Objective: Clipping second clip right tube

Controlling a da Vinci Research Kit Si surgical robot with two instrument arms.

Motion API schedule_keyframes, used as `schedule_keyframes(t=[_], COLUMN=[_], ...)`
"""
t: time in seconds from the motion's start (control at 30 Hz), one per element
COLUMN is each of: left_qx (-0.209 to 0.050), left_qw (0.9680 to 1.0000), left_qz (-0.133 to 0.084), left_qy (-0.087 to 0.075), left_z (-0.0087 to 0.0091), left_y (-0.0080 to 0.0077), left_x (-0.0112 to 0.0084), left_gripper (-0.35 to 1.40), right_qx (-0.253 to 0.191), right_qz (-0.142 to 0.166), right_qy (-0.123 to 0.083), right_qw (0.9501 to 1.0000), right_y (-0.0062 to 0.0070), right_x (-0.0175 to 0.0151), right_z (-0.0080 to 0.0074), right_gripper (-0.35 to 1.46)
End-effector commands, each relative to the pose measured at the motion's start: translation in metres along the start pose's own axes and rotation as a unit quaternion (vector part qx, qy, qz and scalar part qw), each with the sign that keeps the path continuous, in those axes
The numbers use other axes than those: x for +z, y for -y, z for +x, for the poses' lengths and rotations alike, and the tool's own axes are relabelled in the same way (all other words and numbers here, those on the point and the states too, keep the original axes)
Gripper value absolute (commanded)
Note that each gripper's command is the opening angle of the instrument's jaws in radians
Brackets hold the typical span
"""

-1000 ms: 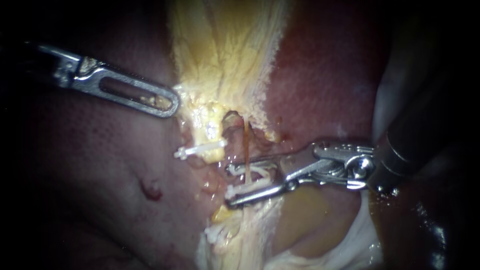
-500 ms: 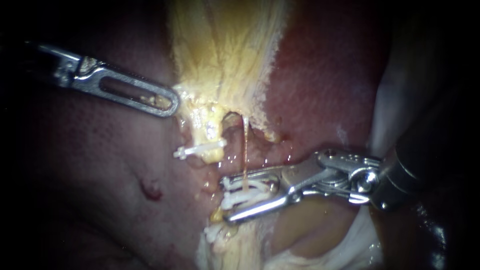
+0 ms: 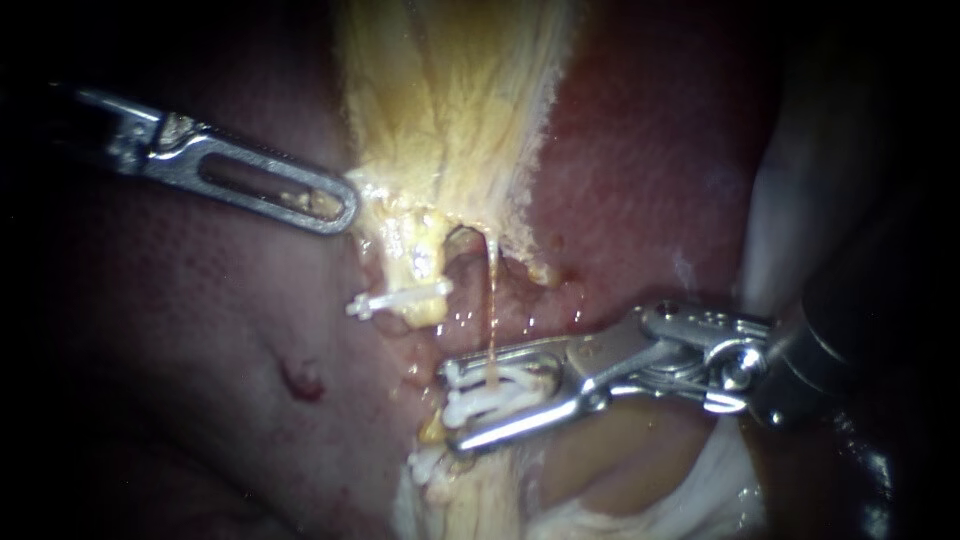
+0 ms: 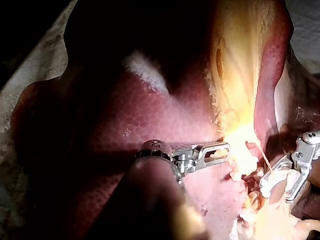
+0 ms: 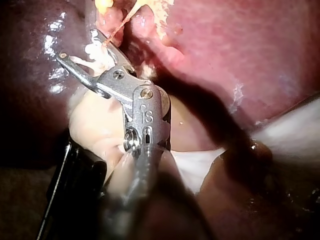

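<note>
A thin orange tube (image 3: 491,300), the right tube, runs down from the yellowish gallbladder tissue (image 3: 450,120). My right instrument (image 3: 447,405) straddles its lower end with a white clip (image 3: 495,388) held between the jaws, which stand apart with the tube inside. From the right wrist, the same jaws (image 5: 77,45) hold the clip (image 5: 95,54) around the tube. My left instrument (image 3: 345,210) lies shut on the edge of the yellowish tissue, with bits of it showing in the jaw's window. The left wrist view shows its tip (image 4: 225,149) at that tissue.
Another white clip (image 3: 395,300) sits on the tissue left of the tube. A further white clip (image 3: 425,465) lies below the right jaws. Dark red liver (image 3: 180,330) surrounds the field, with a small red nick (image 3: 300,380). Pale tissue (image 3: 700,490) lies under the right shaft.
My right instrument has slid a little down and left along the tube, carrying the clip with it. The left instrument has not moved.
</note>
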Motion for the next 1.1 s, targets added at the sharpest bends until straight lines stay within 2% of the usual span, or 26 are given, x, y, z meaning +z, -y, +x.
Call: schedule_keyframes(t=[0.03,0.23,0.37,0.47,0.57,0.7,0.87,1.1], left_qx=[0.0,0.0,0.0,0.0,0.0,0.0,0.0,0.0], left_qw=[1.0,1.0,1.0,1.0,1.0,1.0,1.0,1.0], left_qz=[0.0,0.0,0.0,0.0,0.0,0.0,0.0,0.0], left_qy=[0.0,0.0,0.0,0.0,0.0,0.0,0.0,0.0], left_z=[0.0,0.0,0.0,0.0,0.0,0.0,0.0,0.0], left_y=[0.0,0.0,0.0,0.0,0.0,-0.0001,-0.0002,-0.0002], left_x=[0.0,0.0,0.0,0.0,0.0,0.0,0.0,-0.0001], left_gripper=[-0.35,-0.35,-0.35,-0.35,-0.35,-0.35,-0.35,-0.35], right_qx=[0.0,0.0,0.0,0.004,0.013,0.051,0.052,0.052], right_qz=[-0.001,0.0,0.001,0.001,0.001,0.002,-0.002,-0.002], right_qy=[0.0,0.0,0.001,0.0,0.0,-0.002,0.007,0.007], right_qw=[1.0,1.0,1.0,1.0,0.9999,0.9987,0.9986,0.9986], right_y=[-0.0001,-0.0004,-0.0003,-0.0003,-0.0002,-0.0003,-0.0003,-0.0006], right_x=[-0.0001,-0.0005,-0.0009,-0.001,-0.0011,-0.0014,-0.0016,-0.0017], right_z=[0.0,-0.0001,-0.0002,0.0,0.0,-0.0001,-0.0002,-0.0002], right_gripper=[0.34,0.16,-0.18,-0.35,-0.35,-0.35,-0.35,-0.35])
